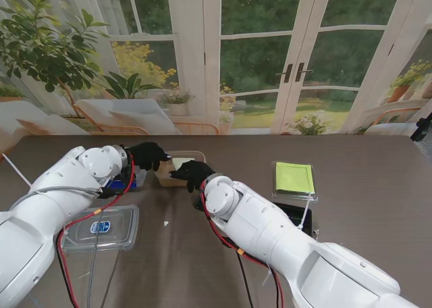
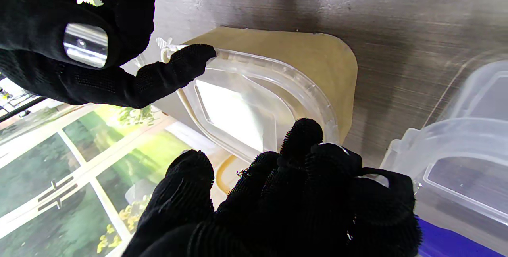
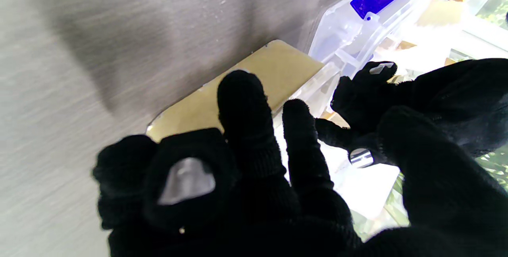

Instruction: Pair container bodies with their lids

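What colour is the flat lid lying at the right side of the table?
Lime green, clearest in the stand view.

A dark brown wood-grain desk [image 1: 378, 159] spans the foreground. Beyond its far edge, white-framed glass doors [image 1: 297, 58] show a bright green garden, with a leafy potted plant [image 1: 47, 44] at far left.

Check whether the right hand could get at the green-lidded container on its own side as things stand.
Probably yes, once freed. The green-lidded container sits against a black container to the right of the right hand, nothing between them. But that hand is now at the tan container together with the left hand.
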